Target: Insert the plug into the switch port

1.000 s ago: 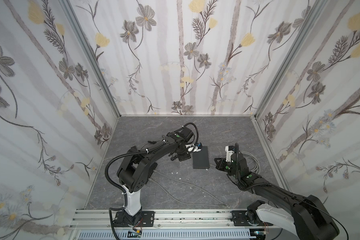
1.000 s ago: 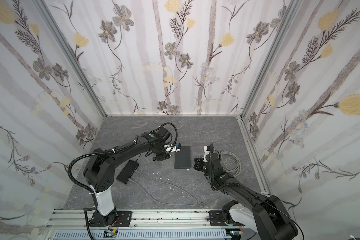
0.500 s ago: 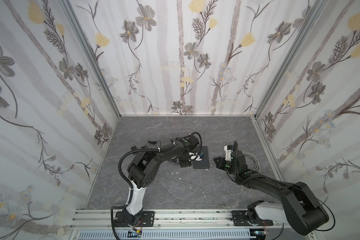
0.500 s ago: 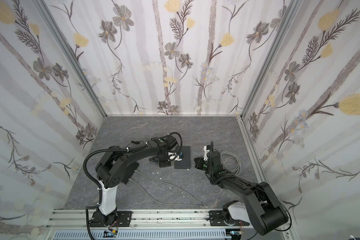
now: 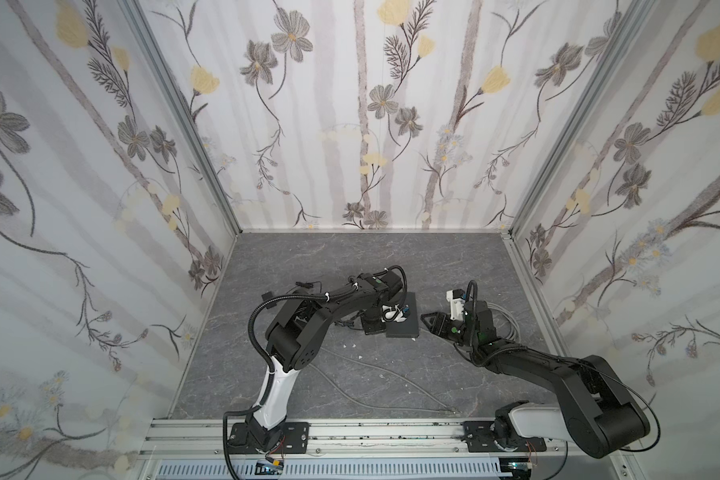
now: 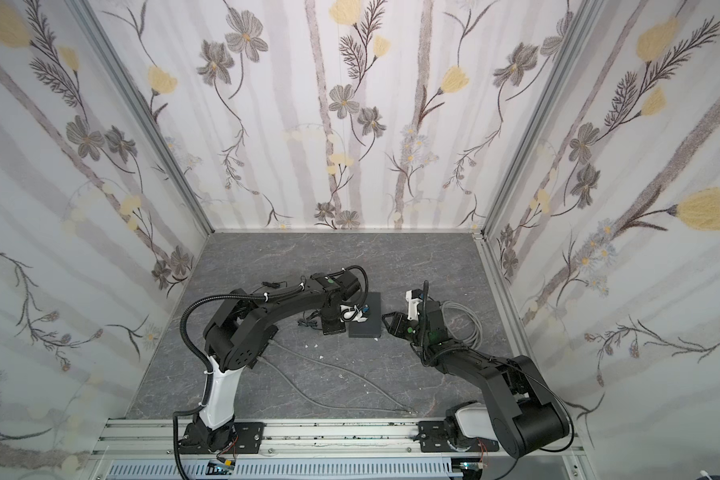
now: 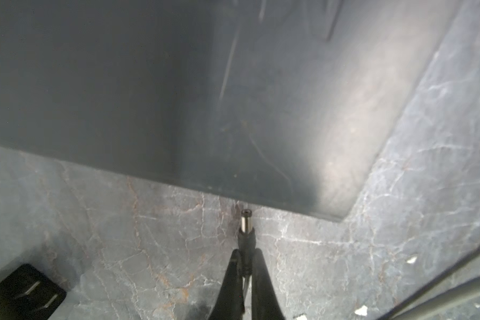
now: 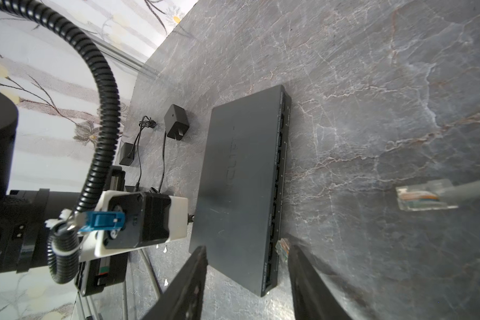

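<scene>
The switch point(image 5: 406, 318) point(image 6: 368, 320) is a flat dark box on the grey floor. My left gripper point(image 7: 245, 250) point(image 5: 387, 323) is shut on the black body of a barrel plug point(image 7: 245, 224). The plug's metal tip points at the switch point(image 7: 178, 97) and sits right at its edge; I cannot tell whether they touch. My right gripper point(image 8: 247, 248) point(image 5: 425, 322) stands open at the switch's point(image 8: 239, 180) near corner, on the side with the row of ports. A clear network plug point(image 8: 283, 248) sits against the port face beside one finger, with neither finger closed on it.
A second clear network plug point(image 8: 424, 198) on a grey cable lies on the floor beyond the port side. A black power adapter point(image 8: 176, 126) and a small black box point(image 8: 128, 155) lie to the left of the switch. Grey cables point(image 5: 391, 374) cross the front floor, and a coil point(image 5: 504, 320) lies at the right.
My right gripper has gone from shut to open beside the port face. My left gripper has carried the barrel plug forward and down to the switch's side.
</scene>
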`<state>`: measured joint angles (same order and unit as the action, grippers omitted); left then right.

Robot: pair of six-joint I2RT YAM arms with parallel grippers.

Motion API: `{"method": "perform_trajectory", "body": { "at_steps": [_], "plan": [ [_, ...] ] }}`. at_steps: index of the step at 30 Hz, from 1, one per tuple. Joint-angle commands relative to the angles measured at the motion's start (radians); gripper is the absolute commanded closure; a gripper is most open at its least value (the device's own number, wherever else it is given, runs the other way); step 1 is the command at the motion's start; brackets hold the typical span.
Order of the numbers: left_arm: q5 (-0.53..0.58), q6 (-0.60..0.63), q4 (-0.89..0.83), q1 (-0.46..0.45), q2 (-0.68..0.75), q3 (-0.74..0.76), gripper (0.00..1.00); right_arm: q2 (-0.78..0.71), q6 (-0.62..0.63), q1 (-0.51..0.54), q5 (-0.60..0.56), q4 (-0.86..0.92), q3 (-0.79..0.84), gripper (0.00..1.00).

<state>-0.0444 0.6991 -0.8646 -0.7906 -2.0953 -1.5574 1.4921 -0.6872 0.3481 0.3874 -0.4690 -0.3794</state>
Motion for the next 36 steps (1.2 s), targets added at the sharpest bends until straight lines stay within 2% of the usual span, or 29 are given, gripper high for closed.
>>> {"method": "perform_trajectory", "body": {
  "at_steps": [1, 6, 14, 36],
  "plan": [
    [-0.038, -0.032, -0.025, -0.016, -0.017, -0.028, 1.0, 0.01, 0.004, -0.001, 0.013, -0.04, -0.012, 0.51],
    [-0.061, -0.049, -0.045, -0.029, -0.027, -0.056, 1.0, 0.033, 0.004, 0.0, 0.016, -0.028, -0.031, 0.51],
    [0.031, -0.054, -0.05, -0.029, -0.006, -0.051, 1.0, 0.062, 0.009, 0.0, 0.021, -0.008, -0.057, 0.51],
    [-0.035, -0.113, -0.068, -0.032, -0.064, -0.116, 1.0, 0.06, 0.008, 0.002, 0.021, -0.011, -0.052, 0.51]
  ]
}}
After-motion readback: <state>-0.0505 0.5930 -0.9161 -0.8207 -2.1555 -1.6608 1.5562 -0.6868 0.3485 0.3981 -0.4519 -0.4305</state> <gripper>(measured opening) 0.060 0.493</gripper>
